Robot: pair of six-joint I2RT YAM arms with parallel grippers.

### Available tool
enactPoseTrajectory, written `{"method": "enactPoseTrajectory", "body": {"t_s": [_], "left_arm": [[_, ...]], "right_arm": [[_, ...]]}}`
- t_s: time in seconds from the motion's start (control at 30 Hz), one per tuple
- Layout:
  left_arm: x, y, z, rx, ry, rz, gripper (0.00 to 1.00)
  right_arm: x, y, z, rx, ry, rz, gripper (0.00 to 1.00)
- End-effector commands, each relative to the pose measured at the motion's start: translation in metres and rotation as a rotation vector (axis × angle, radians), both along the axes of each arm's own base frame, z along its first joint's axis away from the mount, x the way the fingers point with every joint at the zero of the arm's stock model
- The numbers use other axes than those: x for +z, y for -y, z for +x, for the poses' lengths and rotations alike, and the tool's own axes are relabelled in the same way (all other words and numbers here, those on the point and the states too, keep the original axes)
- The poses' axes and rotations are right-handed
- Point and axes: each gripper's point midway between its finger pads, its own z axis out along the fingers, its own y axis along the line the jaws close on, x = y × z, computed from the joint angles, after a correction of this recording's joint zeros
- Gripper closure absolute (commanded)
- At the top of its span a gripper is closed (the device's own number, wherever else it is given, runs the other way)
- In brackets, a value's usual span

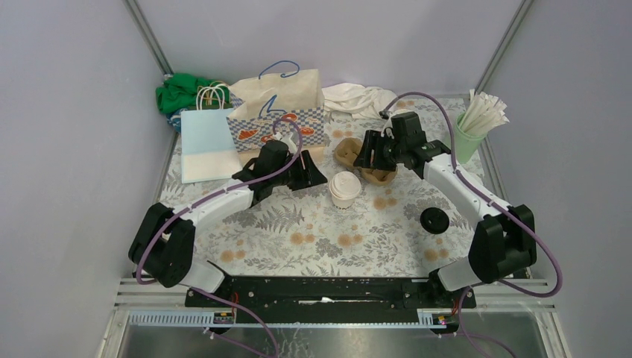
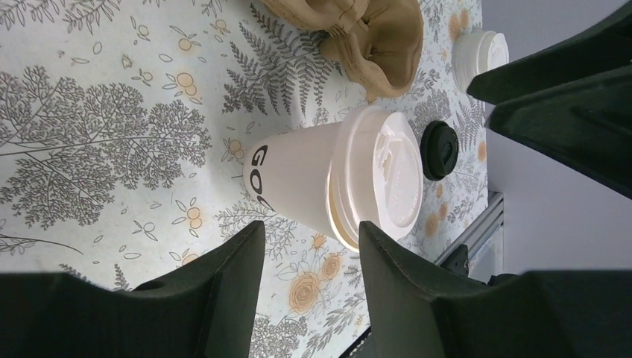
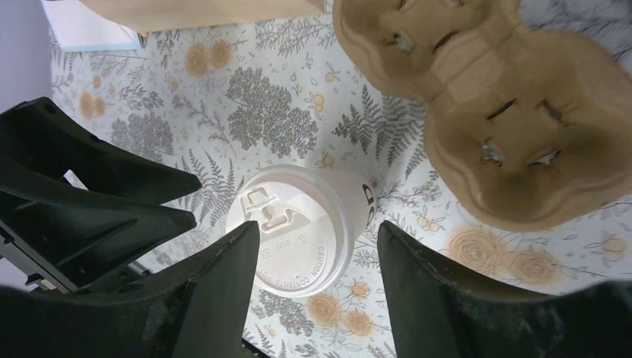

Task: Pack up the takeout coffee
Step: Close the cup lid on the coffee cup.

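Empty, parted left claw point(image 2: 311, 227) and right claw point(image 3: 317, 227) flanking lidded cup point(image 1: 344, 188) beside cardboard carrier point(image 3: 484, 112); black lid point(image 1: 434, 219) nearby.

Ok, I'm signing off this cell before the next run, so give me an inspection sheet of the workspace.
Surface: floral tablecloth, flat, no spill seen.
Job's things: lidded coffee cup upright beside the cardboard carrier, whose visible wells are empty.
Clutter: black lid, straw tumbler, light-blue bag, checked bag, green cloth, white cloth.
Grippers: left gripper and right gripper open, both near the cup, neither holding it.
Cables: purple cables along both arms, clear of the cup.
Surroundings: plain walls, metal frame posts.
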Motion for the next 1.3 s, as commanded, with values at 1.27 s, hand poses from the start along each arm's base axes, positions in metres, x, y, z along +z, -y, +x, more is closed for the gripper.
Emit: {"method": "enactPoseTrajectory", "body": {"t_s": [1.27], "left_arm": [[-0.013,0.021,-0.005,-0.060,-0.089,-0.080,0.83]], "right_arm": [[-0.041,-0.030,-0.035,0.145,-0.176,0.159,0.46]]}}
